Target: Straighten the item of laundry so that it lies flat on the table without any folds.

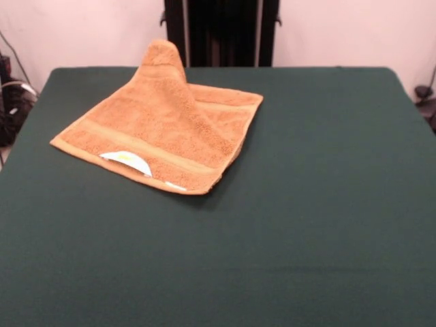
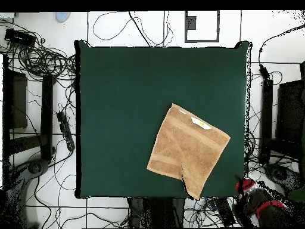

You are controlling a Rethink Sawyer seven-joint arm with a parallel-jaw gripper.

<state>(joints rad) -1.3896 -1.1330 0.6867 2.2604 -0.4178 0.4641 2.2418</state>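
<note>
The item of laundry (image 1: 163, 129) is an orange-tan terry towel lying on the left far part of the dark green table (image 1: 327, 170). Most of it lies spread out, but its far corner rises in a pointed peak (image 1: 162, 54). A white label (image 1: 126, 161) with yellow print shows at its near edge, beside a woven band. From overhead the towel (image 2: 187, 146) sits at the table's (image 2: 119, 107) lower right, with the label (image 2: 201, 123) at its upper edge and a pointed flap (image 2: 192, 189) reaching the table's bottom edge. No gripper shows in the front view.
A red and black part of the arm (image 2: 257, 203) shows off the table's lower right corner in the overhead view. Cables and dark equipment (image 2: 41, 89) lie on the floor around the table. A dark upright stand (image 1: 221, 30) rises behind the far edge.
</note>
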